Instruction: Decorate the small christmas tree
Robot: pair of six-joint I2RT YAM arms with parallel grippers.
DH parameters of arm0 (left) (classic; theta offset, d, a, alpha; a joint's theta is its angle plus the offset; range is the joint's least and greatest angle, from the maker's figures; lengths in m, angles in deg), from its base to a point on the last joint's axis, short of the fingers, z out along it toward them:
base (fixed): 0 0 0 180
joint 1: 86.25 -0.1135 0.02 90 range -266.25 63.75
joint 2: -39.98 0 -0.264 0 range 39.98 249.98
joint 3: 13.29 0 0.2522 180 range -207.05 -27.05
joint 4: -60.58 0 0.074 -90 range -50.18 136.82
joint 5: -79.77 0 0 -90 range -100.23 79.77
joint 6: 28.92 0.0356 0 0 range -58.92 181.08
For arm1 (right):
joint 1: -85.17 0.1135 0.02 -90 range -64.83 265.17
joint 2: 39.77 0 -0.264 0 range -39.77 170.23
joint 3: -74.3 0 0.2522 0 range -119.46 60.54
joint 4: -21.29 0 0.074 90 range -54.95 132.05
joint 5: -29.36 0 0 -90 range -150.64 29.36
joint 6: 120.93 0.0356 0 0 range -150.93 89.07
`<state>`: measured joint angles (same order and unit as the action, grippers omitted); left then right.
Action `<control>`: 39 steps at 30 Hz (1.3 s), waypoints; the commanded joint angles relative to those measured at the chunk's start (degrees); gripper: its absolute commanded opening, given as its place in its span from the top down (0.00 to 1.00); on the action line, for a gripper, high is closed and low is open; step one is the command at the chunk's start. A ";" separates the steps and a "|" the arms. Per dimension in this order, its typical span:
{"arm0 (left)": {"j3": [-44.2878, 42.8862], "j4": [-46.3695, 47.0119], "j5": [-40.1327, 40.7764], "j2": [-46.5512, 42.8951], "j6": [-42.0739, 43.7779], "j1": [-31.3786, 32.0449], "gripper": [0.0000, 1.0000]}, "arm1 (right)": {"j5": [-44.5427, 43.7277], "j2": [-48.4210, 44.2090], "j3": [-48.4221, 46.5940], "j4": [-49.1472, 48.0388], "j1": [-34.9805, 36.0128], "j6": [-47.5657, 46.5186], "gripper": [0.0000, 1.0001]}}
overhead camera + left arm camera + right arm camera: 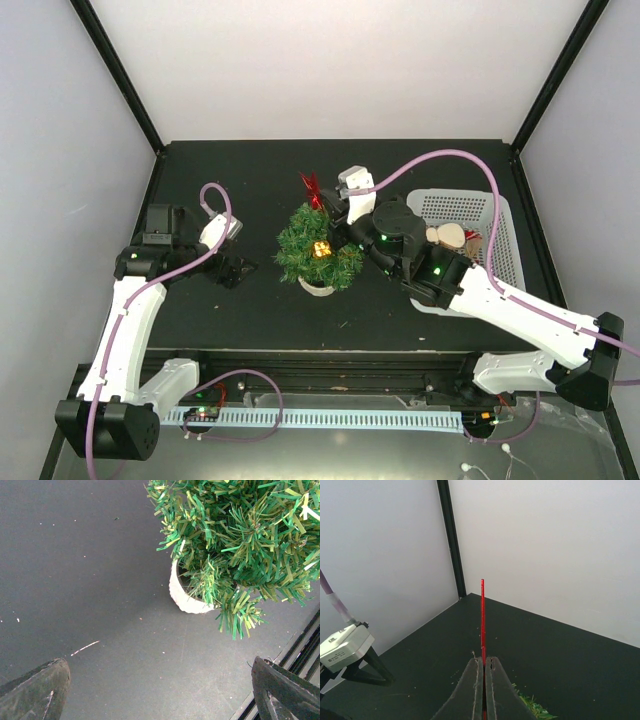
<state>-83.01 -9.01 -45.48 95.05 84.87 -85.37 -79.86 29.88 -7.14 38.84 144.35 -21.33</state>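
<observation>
The tabletop [75, 580] was matt black, finely grained and flecked with pale specks. The tree [250, 535] had plastic-looking needles, flat green strips with a slight sheen, above a white pot [182, 597] with a rough, pebbled surface. The red ornament [482, 615] looked thin, hard and glossy. The basket [500, 240] was white perforated plastic.

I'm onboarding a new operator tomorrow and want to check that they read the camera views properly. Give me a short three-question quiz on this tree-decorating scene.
1. Fill in: the small christmas tree stands in a round ___ pot.
2. True or false: the right gripper is shut on a thin red ornament.
3. The left gripper is: A, shut on the tree; B, open, holding nothing; C, shut on the pot.
Key: 1 white; 2 true; 3 B.
</observation>
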 commanded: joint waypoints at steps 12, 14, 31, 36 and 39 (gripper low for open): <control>0.24 0.99 -1.01 -0.53 -0.59 0.32 0.01 | -1.32 -0.84 0.89 -0.81 0.37 1.44 0.99; 0.22 1.03 -0.99 -0.51 -0.59 0.35 0.01 | -1.38 -0.75 1.28 -0.68 0.37 1.76 0.99; 0.30 1.08 -0.97 -0.49 -0.65 0.34 0.01 | -1.28 -1.60 4.12 0.07 0.38 2.94 0.99; 0.33 1.16 -0.92 -0.66 -0.72 0.33 0.01 | -1.26 -1.55 4.40 -0.12 0.39 3.14 0.99; 0.33 1.15 -0.87 -0.69 -0.68 0.38 0.01 | -1.17 -1.58 4.39 -0.02 0.36 3.20 0.99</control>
<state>-82.73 -8.77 -45.48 95.07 84.85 -85.37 -80.08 29.13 -3.54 38.65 144.35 -18.77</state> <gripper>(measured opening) 0.989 0.018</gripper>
